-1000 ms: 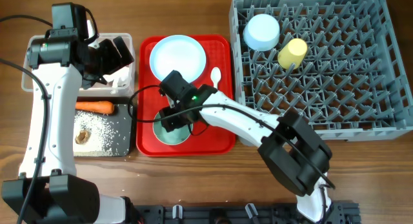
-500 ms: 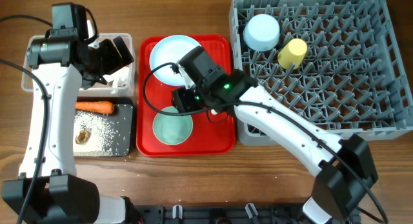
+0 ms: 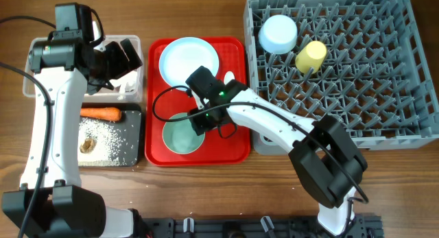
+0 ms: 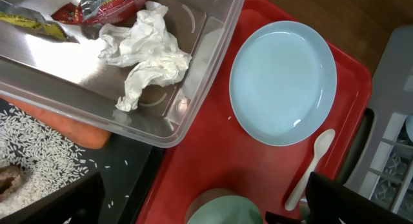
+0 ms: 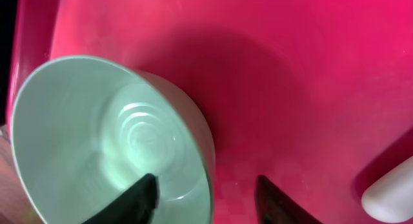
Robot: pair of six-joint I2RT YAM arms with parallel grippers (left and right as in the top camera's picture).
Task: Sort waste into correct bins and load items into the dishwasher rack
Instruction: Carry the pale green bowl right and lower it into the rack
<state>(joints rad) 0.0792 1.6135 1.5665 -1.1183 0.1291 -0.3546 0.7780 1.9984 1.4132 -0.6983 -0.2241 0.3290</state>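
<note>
A pale green bowl [image 3: 180,136] stands upright on the red tray [image 3: 233,147]. My right gripper [image 3: 200,121] is open and straddles its right rim: in the right wrist view one finger is inside the bowl [image 5: 97,133] and one outside, gripper [image 5: 206,193]. The pale blue plate [image 3: 188,60] and white spoon [image 3: 229,80] lie on the same tray. My left gripper [image 3: 116,60] is open and empty over the clear tub [image 3: 27,84], which holds white tissue [image 4: 148,53] and red-white wrappers [image 4: 103,1]. The grey rack [image 3: 357,94] holds a second bowl [image 3: 278,33] and the yellow cup [image 3: 311,55].
The black tray [image 3: 135,156] at the left holds the carrot [image 3: 100,114], rice grains [image 3: 113,136] and a brown lump [image 3: 88,145]. The rack's left wall stands close beside the red tray's right edge.
My right arm swung up towards the plate half a second ago and has come back down, its open fingers now over the bowl's right rim. The left arm has not moved.
</note>
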